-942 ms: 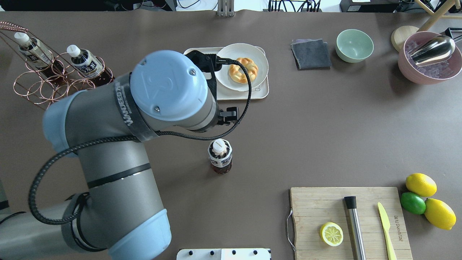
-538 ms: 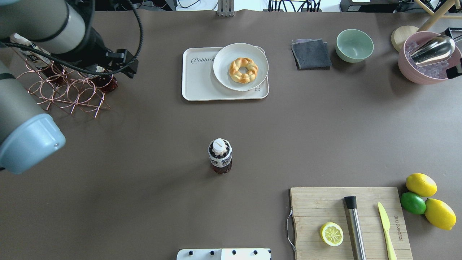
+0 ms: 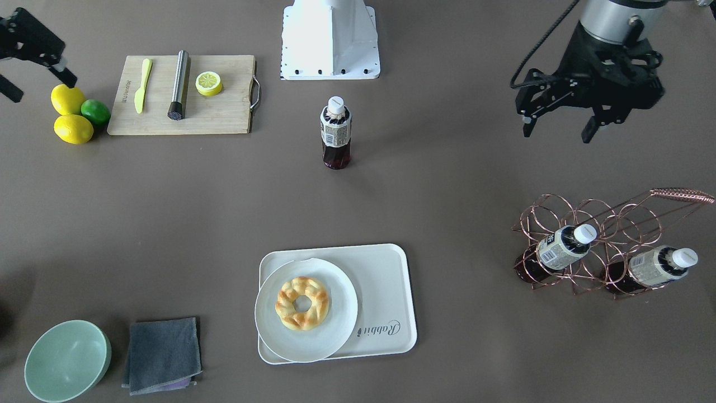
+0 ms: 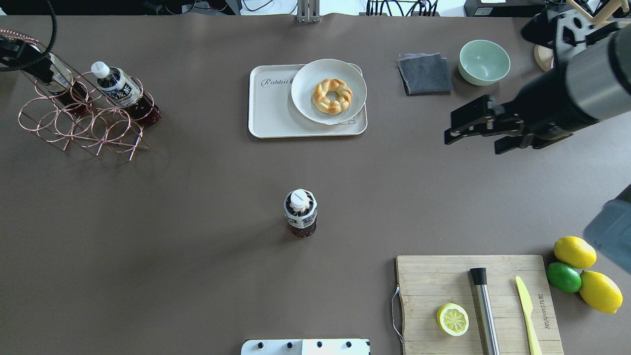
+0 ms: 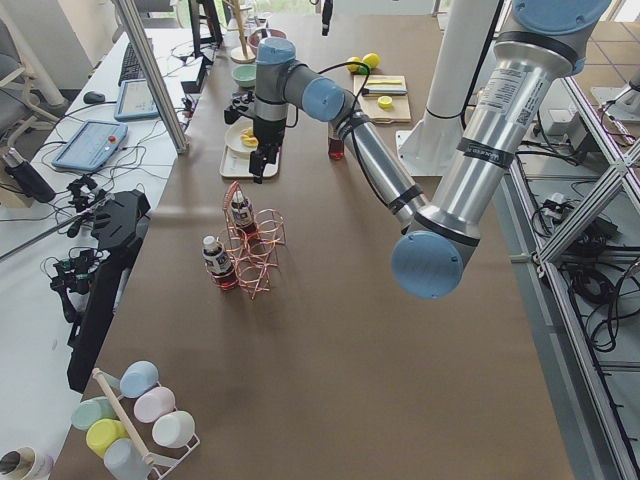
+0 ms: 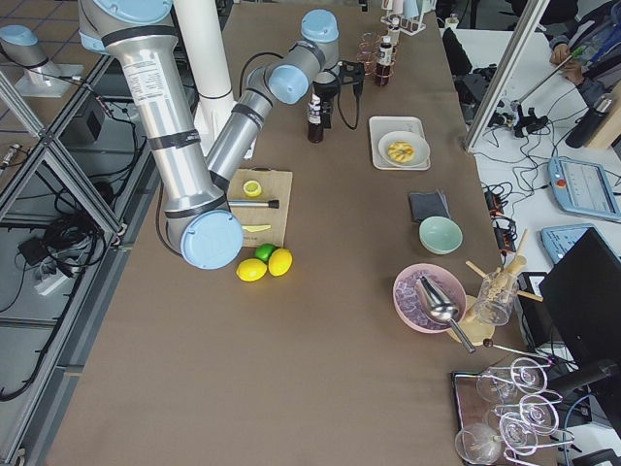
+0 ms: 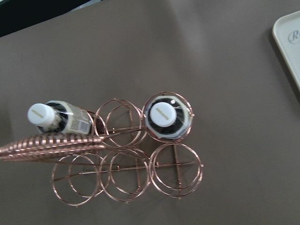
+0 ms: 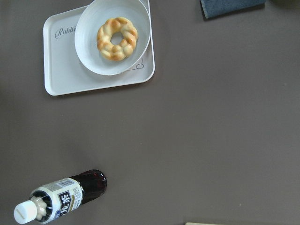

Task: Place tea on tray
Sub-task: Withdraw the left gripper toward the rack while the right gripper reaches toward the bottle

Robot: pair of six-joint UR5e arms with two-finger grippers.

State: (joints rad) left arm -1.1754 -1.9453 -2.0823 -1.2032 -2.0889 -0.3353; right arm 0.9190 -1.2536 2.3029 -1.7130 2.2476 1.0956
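A tea bottle (image 4: 300, 214) with a white cap stands upright alone at the table's middle; it also shows in the front view (image 3: 335, 134) and the right wrist view (image 8: 61, 199). Two more alike (image 4: 121, 88) (image 3: 657, 266) stand in a copper rack (image 4: 84, 123). The white tray (image 4: 273, 108) (image 3: 386, 280) (image 8: 65, 79) lies at the far middle. My left gripper (image 3: 556, 131) is open and empty, high over the rack. My right gripper (image 4: 471, 145) is open and empty, above the table, well right of the standing bottle.
A round plate (image 4: 305, 84) with a braided pastry fills the tray's right part. A grey cloth (image 4: 425, 74) and a green bowl (image 4: 484, 61) lie far right. A cutting board (image 4: 429, 276) with lemon half, muddler and knife lies near right, with lemons and a lime (image 4: 574, 268) beside it.
My left arm has swung from over the table's middle out to the left, over the rack. My right arm has come in from the right. The standing bottle has not moved.
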